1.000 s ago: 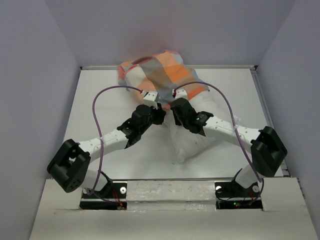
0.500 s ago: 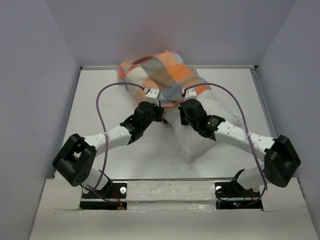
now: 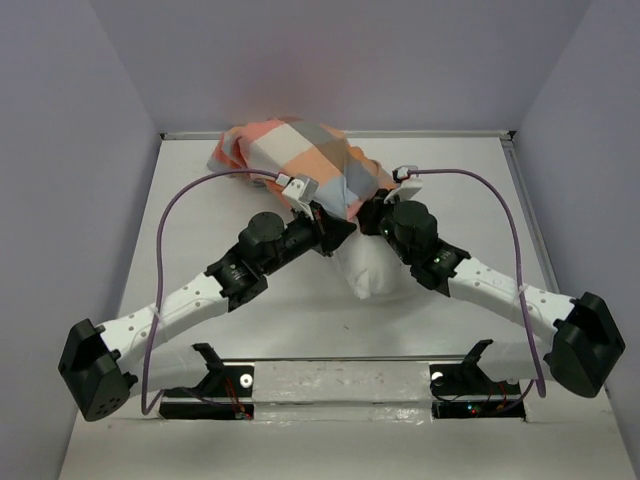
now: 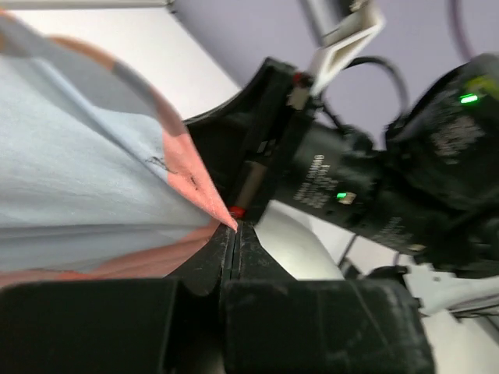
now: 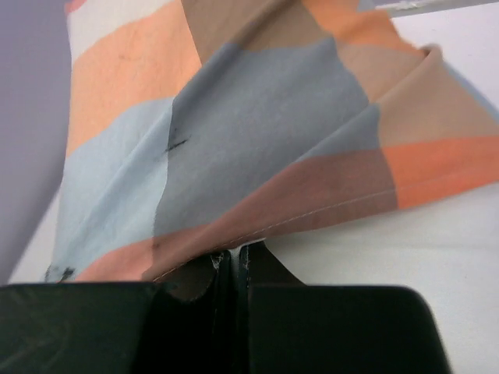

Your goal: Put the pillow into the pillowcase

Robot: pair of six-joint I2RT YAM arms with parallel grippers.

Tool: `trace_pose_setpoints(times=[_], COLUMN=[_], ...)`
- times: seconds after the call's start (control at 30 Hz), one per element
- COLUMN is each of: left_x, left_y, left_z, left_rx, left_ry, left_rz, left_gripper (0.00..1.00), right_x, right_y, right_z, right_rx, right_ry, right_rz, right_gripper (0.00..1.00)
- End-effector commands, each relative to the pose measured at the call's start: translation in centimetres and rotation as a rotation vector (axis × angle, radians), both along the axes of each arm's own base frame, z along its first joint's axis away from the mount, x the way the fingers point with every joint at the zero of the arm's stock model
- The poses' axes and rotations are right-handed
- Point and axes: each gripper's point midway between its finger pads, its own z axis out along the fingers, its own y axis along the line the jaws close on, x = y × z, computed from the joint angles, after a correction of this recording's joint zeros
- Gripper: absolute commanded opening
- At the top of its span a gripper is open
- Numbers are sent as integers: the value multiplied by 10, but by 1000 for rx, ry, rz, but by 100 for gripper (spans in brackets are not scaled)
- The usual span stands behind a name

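Observation:
The checked pillowcase (image 3: 290, 165) lies bunched at the far edge of the table, over the far end of the white pillow (image 3: 365, 272), whose near end sticks out towards me. My left gripper (image 3: 344, 228) is shut on the pillowcase's hem (image 4: 204, 191) at the left of the opening. My right gripper (image 3: 371, 217) is shut on the white pillow's cloth, just under the stitched hem (image 5: 312, 214). The two grippers stand close together above the pillow. In the left wrist view the right arm's black wrist (image 4: 351, 183) fills the space just past my left gripper (image 4: 235, 227). My right gripper (image 5: 238, 251) has checked cloth just above its tips.
The white table (image 3: 240, 300) has a raised rim along its far edge (image 3: 450, 133), with grey walls on three sides. Purple cables (image 3: 180, 200) arch over both arms. The arm bases (image 3: 210, 385) sit at the near edge.
Both arms have risen and both grippers have shut, the left on the pillowcase's hem and the right on the pillow's cloth. The pillowcase has slid left and farther over the pillow, so less white shows.

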Motion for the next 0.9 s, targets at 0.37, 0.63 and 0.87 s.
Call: trace_pose_setpoints(times=[0.37, 0.63, 0.87], left_x=[-26, -20, -38], left_y=[61, 40, 55], left_z=[-30, -63, 43], left_rx=[-136, -35, -165], left_ry=[197, 255, 104], left_rz=[167, 159, 205], left_gripper=[0, 0, 0], right_x=[5, -26, -90], right_y=[-33, -2, 66], right_z=[46, 60, 50], right_rx=[355, 305, 144], right_ry=[-217, -225, -111], right_rz=[-233, 26, 347], right_gripper=[0, 0, 0])
